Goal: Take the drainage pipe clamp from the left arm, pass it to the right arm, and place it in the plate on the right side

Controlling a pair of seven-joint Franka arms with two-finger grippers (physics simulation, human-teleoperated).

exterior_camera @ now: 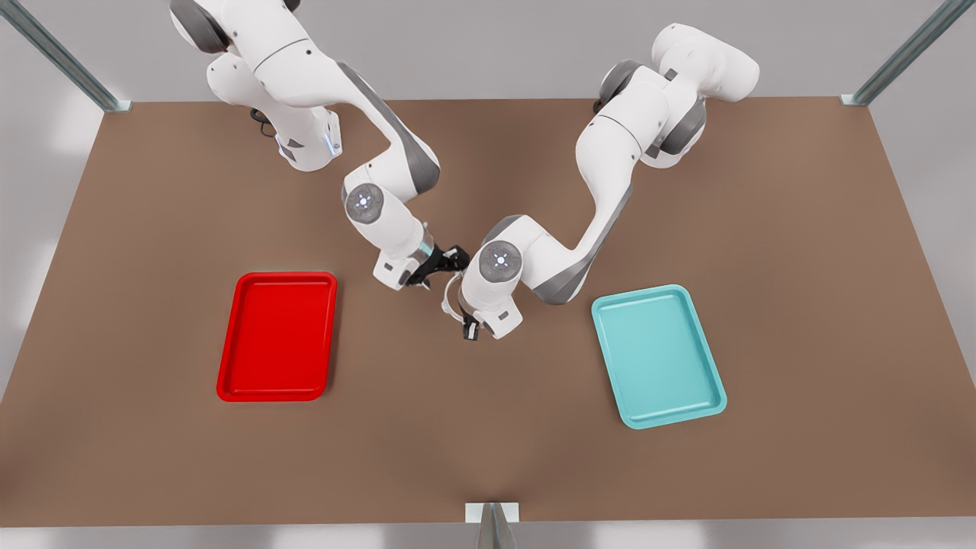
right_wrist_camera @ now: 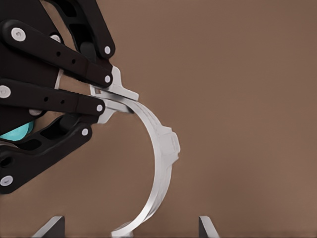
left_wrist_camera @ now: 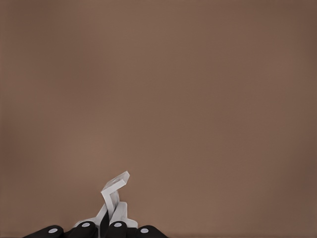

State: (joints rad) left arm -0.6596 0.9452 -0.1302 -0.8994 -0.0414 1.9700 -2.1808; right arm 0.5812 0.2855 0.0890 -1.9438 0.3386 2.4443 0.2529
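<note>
Over table (exterior_camera: 152, 473) | left end effector (right_wrist_camera: 106, 94) pinching drainage pipe clamp (right_wrist_camera: 161, 148) | right end effector (right_wrist_camera: 129, 229) spread around its free end

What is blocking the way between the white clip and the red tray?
Nothing visible does. The left tool grips the drainage pipe clamp above the table, the open right tool is beside it, and only bare table lies between it and the red plate.

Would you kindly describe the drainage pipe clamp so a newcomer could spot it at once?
On the brown table, look between the red plate and the teal tray, where both arms meet. The drainage pipe clamp is held by the left gripper there: a thin white half-ring, far smaller than either tray.
</note>
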